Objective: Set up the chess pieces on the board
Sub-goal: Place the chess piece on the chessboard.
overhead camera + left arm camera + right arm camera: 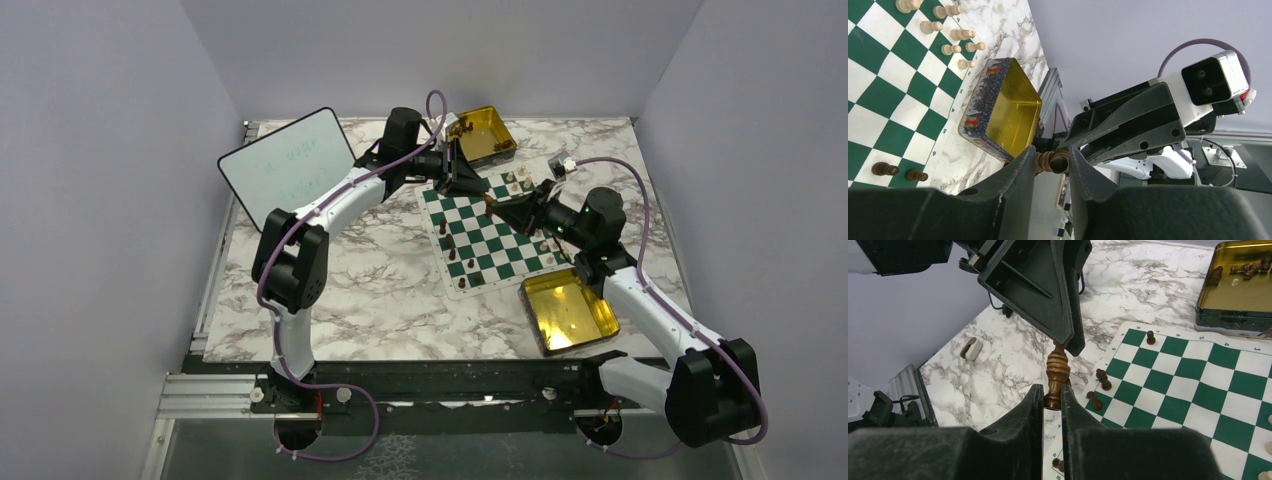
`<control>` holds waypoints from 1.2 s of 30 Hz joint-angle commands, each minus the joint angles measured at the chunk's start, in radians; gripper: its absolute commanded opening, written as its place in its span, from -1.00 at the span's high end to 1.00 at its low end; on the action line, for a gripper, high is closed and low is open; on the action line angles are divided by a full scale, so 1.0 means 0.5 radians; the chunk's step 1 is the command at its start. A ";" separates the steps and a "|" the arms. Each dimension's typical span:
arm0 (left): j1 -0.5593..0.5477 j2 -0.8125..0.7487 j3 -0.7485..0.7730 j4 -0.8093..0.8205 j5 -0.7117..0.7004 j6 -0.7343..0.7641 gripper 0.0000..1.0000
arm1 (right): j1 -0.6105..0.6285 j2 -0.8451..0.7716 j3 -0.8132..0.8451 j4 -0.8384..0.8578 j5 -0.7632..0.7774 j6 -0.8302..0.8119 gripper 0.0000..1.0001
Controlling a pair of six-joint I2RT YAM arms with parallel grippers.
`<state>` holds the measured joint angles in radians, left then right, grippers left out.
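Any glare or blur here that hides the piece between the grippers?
Right wrist: piece sharp, evenly lit, no glare on it. Left wrist: piece slightly soft, the near fingers dark and blurred. Top view: bright glare inside the near tin; piece too small to make out well.

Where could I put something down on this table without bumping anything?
The widest bare patch of marble table lies left of the board, between the whiteboard and the arms' bases. The board's far edge is crowded: the left claw is closing around one dark chess piece that the right claw grips there, beside the gold tin holding dark pieces.
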<state>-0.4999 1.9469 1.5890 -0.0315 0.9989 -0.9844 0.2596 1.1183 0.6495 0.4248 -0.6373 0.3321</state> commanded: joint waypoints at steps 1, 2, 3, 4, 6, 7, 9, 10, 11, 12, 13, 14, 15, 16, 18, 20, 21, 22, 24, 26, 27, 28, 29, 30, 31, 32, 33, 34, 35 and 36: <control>-0.018 -0.122 -0.006 0.052 0.028 -0.002 0.43 | -0.010 -0.025 -0.017 0.017 0.010 -0.001 0.99; -0.019 -0.123 -0.005 0.052 0.027 -0.003 0.46 | -0.008 -0.030 -0.021 0.014 0.015 -0.001 0.99; -0.019 -0.123 -0.003 0.051 0.025 -0.002 0.49 | -0.009 -0.033 -0.022 0.009 0.021 -0.005 0.99; -0.021 -0.124 0.000 0.051 0.024 -0.003 0.53 | -0.010 -0.034 -0.024 0.006 0.025 -0.005 0.99; -0.022 -0.116 0.003 0.054 0.021 -0.004 0.62 | -0.010 -0.036 -0.030 0.005 0.029 -0.005 0.99; -0.024 -0.113 0.003 0.051 0.021 -0.004 0.66 | -0.010 -0.038 -0.031 0.001 0.034 -0.005 0.99; -0.028 -0.111 -0.001 0.052 0.014 -0.005 0.69 | -0.010 -0.042 -0.038 -0.001 0.045 -0.005 0.98; -0.029 -0.111 -0.005 0.051 0.010 -0.004 0.71 | -0.009 -0.042 -0.041 -0.001 0.051 -0.006 0.99; -0.031 -0.111 -0.006 0.051 0.006 -0.006 0.73 | -0.010 -0.043 -0.043 -0.005 0.058 -0.005 0.99; -0.031 -0.111 -0.006 0.051 0.004 -0.006 0.75 | -0.010 -0.043 -0.049 -0.005 0.068 -0.005 0.99; -0.031 -0.108 -0.006 0.051 0.003 -0.005 0.76 | -0.008 -0.042 -0.050 -0.006 0.079 -0.005 0.99; -0.031 -0.105 -0.004 0.050 0.000 -0.006 0.77 | -0.010 -0.039 -0.055 -0.005 0.086 -0.007 0.99; -0.031 -0.101 -0.003 0.048 -0.005 -0.004 0.79 | -0.010 -0.038 -0.060 -0.002 0.091 -0.010 0.99; -0.031 -0.095 0.001 0.045 -0.010 0.002 0.81 | -0.010 -0.036 -0.062 0.001 0.099 -0.011 0.99; -0.031 -0.084 0.017 0.014 -0.032 0.028 0.83 | -0.010 -0.030 -0.072 0.003 0.126 -0.008 0.99; -0.031 -0.061 0.041 -0.039 -0.074 0.071 0.83 | -0.010 -0.025 -0.082 0.003 0.154 -0.007 0.99; -0.031 -0.046 0.073 -0.075 -0.094 0.104 0.83 | -0.009 -0.016 -0.086 0.001 0.164 -0.012 0.98; -0.031 -0.031 0.101 -0.116 -0.117 0.141 0.83 | -0.008 -0.011 -0.087 -0.004 0.170 -0.015 0.99; -0.025 -0.002 0.161 -0.207 -0.177 0.220 0.83 | -0.009 0.001 -0.087 -0.022 0.180 -0.022 0.99; -0.015 0.023 0.217 -0.297 -0.262 0.294 0.83 | -0.010 0.008 -0.087 -0.056 0.207 -0.028 0.99; -0.011 0.033 0.244 -0.331 -0.310 0.335 0.83 | -0.010 0.008 -0.085 -0.083 0.233 -0.029 0.99; -0.005 0.044 0.275 -0.379 -0.374 0.384 0.83 | -0.009 0.004 -0.083 -0.114 0.267 -0.024 0.99; -0.004 0.060 0.316 -0.439 -0.443 0.449 0.83 | -0.009 0.001 -0.078 -0.149 0.305 -0.022 0.99; -0.003 0.076 0.362 -0.515 -0.526 0.514 0.83 | -0.010 -0.003 -0.069 -0.183 0.334 -0.027 0.98; -0.003 0.097 0.410 -0.602 -0.606 0.583 0.83 | -0.010 -0.010 -0.060 -0.224 0.357 -0.036 0.99; -0.003 0.120 0.453 -0.663 -0.680 0.637 0.83 | -0.010 -0.019 -0.048 -0.266 0.380 -0.043 0.99; -0.003 0.144 0.496 -0.723 -0.760 0.691 0.83 | -0.010 -0.024 -0.040 -0.310 0.405 -0.047 0.99; -0.006 0.169 0.537 -0.777 -0.841 0.748 0.83 | -0.008 -0.033 -0.029 -0.351 0.434 -0.050 0.99; -0.011 0.187 0.569 -0.822 -0.941 0.803 0.83 | -0.009 -0.043 -0.019 -0.386 0.453 -0.055 0.99; -0.016 0.200 0.594 -0.861 -1.054 0.868 0.83 | -0.010 -0.055 -0.012 -0.413 0.465 -0.063 0.99</control>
<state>-0.5056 2.0010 1.8107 -0.3111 0.7189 -0.7212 0.2596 1.1183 0.6140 0.3084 -0.4797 0.3237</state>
